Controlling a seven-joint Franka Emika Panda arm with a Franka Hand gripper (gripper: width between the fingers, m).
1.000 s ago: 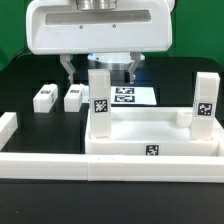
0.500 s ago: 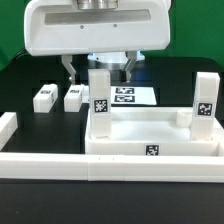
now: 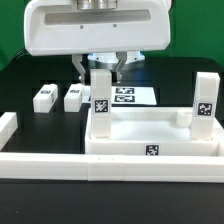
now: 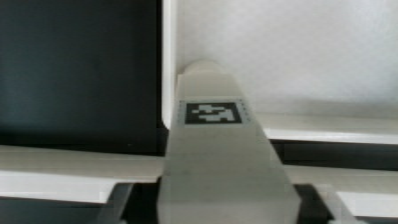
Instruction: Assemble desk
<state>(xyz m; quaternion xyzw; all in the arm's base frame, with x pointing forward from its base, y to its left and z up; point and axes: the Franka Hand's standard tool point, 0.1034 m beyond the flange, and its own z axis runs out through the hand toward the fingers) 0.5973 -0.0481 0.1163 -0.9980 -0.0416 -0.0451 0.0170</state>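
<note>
**A:** FRANKA RIG, DESK BUILD. Tool [image 3: 100,72] hangs over the upright leg [image 3: 100,102] near 12 o'clock in the exterior view, one finger each side of its top. Clamped?

**B:** Yes. The fingers flank the leg v. close, and have closed on it. The wrist view gives only the leg's face w/ its tag [image 4: 215,112], dead centre.

**A:** Where's the desk?

**B:** Desk top [image 3: 150,135] lies at 5 o'clock, rim up, just behind the front border wall [image 3: 50,166]. The leg stands at its 8 o'clock corner, prob. in the socket. Second upright leg [image 3: 205,100] is at its 4 o'clock corner. A loose leg [image 3: 43,97] and its twin [image 3: 73,97] lie flat at 9 o'clock, side by side, apart from the top.

**A:** How to do this step well?

**B:** My read is grip-and-seat. Centre the leg betw. the fingers, close square on its flat sides, hold it plumb and press straight down. If it turns in, use short twists w/o tipping.

**A:** Surface, room?

**B:** Black matte table [image 3: 45,125] w/ low white walls at 6 and 9 o'clock. Marker board [image 3: 128,96] lies flat behind the top. There's a green backdrop [image 3: 10,30] at 10 o'clock. The arm's white housing [image 3: 95,30] hides the rest.
</note>
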